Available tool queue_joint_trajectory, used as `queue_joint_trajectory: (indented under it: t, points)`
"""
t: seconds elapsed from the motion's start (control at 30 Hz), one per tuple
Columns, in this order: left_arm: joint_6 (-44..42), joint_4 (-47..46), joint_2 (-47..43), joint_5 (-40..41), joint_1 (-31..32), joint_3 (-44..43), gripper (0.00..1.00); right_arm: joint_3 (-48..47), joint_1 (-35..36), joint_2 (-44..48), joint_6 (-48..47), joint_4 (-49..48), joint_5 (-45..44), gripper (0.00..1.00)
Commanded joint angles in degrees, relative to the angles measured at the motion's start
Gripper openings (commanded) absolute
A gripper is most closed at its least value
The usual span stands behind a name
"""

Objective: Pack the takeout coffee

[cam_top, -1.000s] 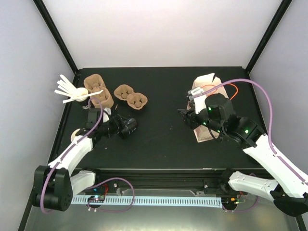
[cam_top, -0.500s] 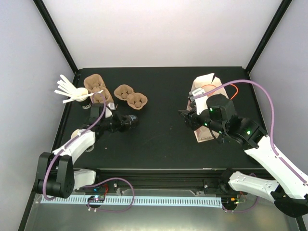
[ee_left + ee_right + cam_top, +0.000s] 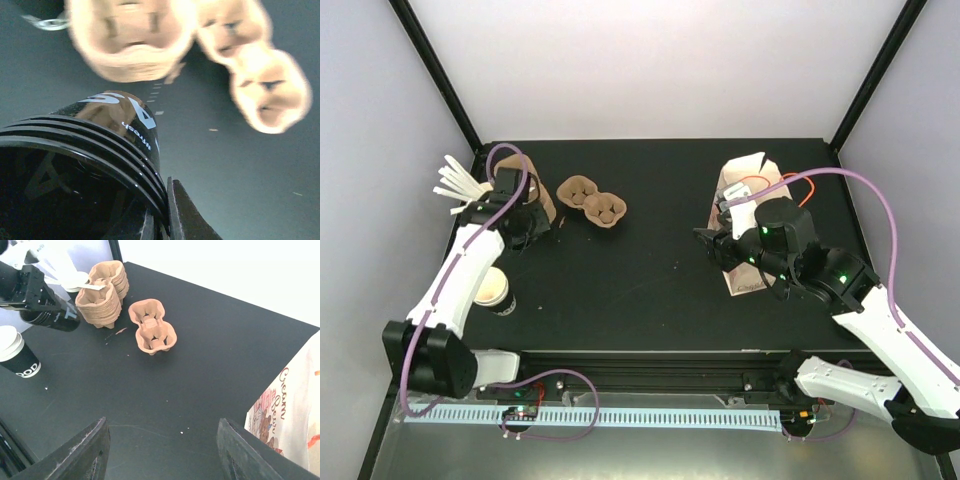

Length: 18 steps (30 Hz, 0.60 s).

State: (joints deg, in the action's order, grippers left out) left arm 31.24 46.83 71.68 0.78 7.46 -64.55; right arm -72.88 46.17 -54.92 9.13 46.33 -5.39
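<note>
The left hand (image 3: 520, 218) is clamped on the rim of open, nested cups. It holds these black cups clear of the surface (image 3: 660, 290), and in the left wrist view the open mouth and stacked black rims fill the near corner. The cups are not upright: seen from the right wrist, their long axis runs close to level, with the open end at the hand and the base pointing out and away.

Just beyond the base is the stack of carriers (image 3: 102, 297). The single carrier (image 3: 592, 200) sits open on the surface to the robot's right of the stack, a little apart from it. My judgement is that the coming move turns on this: the cups must be set down at the left, beside the stack of carriers.

Another cup (image 3: 496, 291), with a pale top, stands upright near the front left edge.

The right hand (image 3: 167, 452) is spread wide and holds nothing. It sits beside the paper bag (image 3: 748, 178), well apart from the carriers, so the left arm is clearly the nearer.
</note>
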Motion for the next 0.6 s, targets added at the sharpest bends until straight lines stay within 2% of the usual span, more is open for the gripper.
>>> queue_joint_trajectory:
  t: [0.0, 0.13, 0.37, 0.57]
  points:
    - [-1.07, 19.89, 6.59, 19.18, -0.63, -5.30, 0.01, -0.37, 0.28, 0.50, -1.00, -2.01, 1.08, 0.61]
    - [0.34, 22.48, 11.32, 19.70, -1.68, -6.80, 0.02, -0.76, 0.27, 0.31, -1.25, -1.87, 1.47, 0.61]
    - [-0.45, 19.42, 16.32, 18.88, -3.59, -6.08, 0.02, 0.29, 0.24, 2.73, -0.88, -1.42, 1.26, 0.61]
    - [-2.05, 15.23, 16.33, 12.87, -5.77, -4.19, 0.05, 1.43, 0.32, 4.80, -0.91, -1.03, 0.74, 0.61]
